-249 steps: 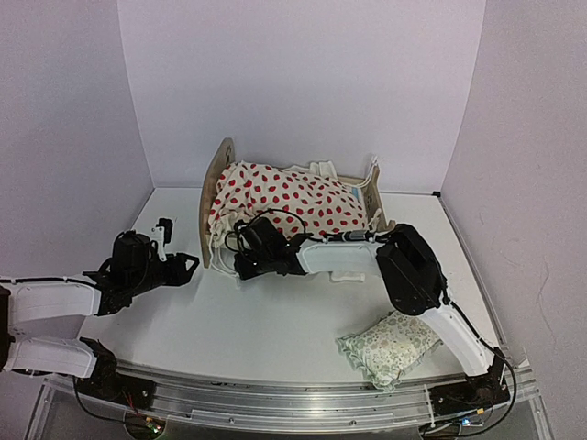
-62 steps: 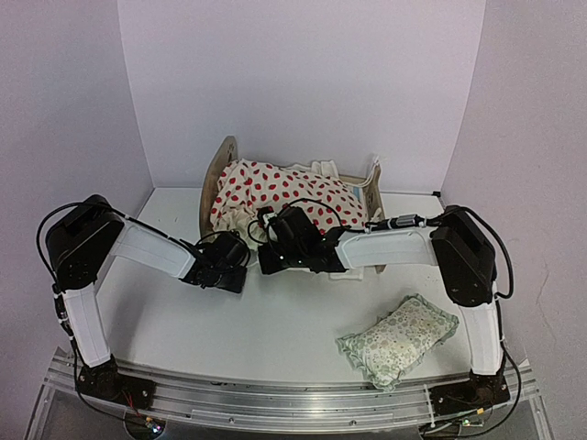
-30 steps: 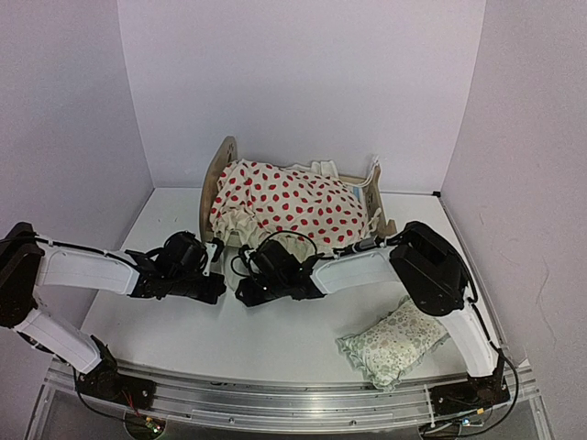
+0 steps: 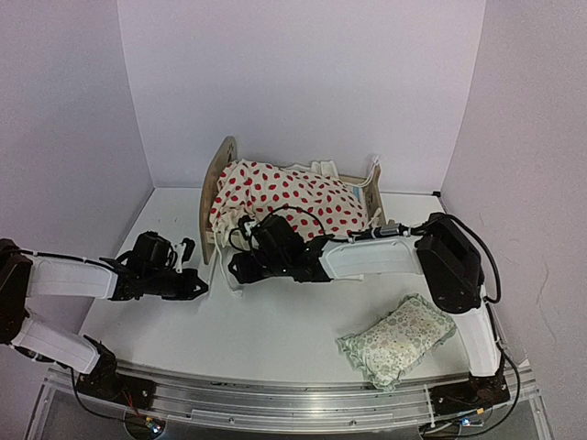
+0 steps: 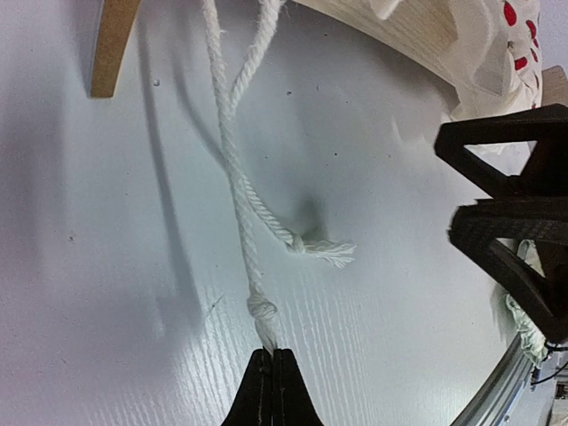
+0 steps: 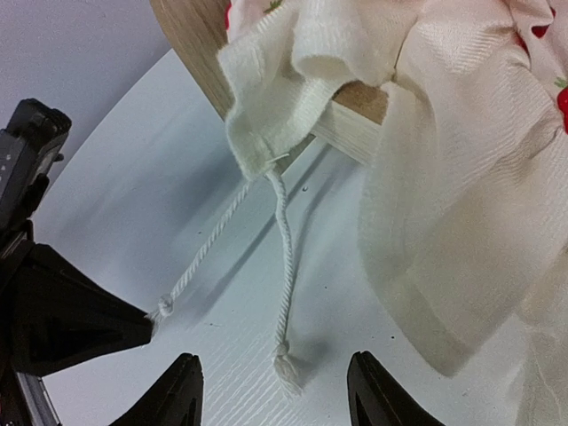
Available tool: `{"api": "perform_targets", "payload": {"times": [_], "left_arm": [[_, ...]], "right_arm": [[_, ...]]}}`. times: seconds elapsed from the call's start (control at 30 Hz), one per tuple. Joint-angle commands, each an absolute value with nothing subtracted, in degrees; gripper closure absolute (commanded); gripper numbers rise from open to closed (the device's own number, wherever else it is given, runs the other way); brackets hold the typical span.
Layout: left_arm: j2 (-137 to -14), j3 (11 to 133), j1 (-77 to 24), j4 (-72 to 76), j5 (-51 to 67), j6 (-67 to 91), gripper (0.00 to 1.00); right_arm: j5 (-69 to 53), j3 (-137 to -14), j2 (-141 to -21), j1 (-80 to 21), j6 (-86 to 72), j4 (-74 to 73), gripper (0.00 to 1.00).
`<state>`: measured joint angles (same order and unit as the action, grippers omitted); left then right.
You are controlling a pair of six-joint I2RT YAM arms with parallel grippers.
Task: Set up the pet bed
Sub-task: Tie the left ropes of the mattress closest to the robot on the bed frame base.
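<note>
1. Left end effector (image 4: pixel 194 286), 9 o'clock: pinched shut on a limp cord (image 5: pixel 251 266).
2. Right end effector (image 4: pixel 234 268): parted, empty.
3. Pet bed (image 4: pixel 216 179), 12 o'clock on the bench (image 4: pixel 275 339): probably light, stiff wood; grip its side rail.

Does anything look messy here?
Yes. The dotted cushion slumps over the side of the pet bed, cords trailing on the table, one pinched by the left claw. The floral pillow lies off the bed.

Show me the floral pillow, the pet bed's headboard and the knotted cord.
floral pillow (image 4: pixel 396 341), top view, its middle.
pet bed (image 4: pixel 217 167), top view, arched headboard.
cord (image 5: pixel 260 308), left wrist view, lower knot.
</note>
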<state>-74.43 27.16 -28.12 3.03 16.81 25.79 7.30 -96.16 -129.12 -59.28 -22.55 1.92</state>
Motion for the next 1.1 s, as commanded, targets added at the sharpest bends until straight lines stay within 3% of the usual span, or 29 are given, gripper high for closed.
{"api": "perform_targets", "payload": {"times": [0.0, 0.17, 0.43, 1.07], "left_arm": [[-76.2, 27.2, -27.9, 10.1, 22.8, 27.7, 1.0], [-81.7, 28.3, -27.9, 17.0, 28.5, 30.0, 1.0], [-84.8, 28.9, -27.9, 19.2, 28.2, 30.1, 1.0], [-86.8, 27.9, -27.9, 23.1, 30.5, 29.6, 1.0]], "right_arm": [[7.2, -99.4, -132.2, -57.8, -23.2, 2.6, 0.44], [3.5, -99.3, -133.1, -56.2, -25.5, 5.3, 0.43], [0.1, -106.4, -138.4, -55.8, -28.6, 5.4, 0.41], [-3.7, -119.9, -148.7, -55.8, -34.0, 5.1, 0.48]]}}
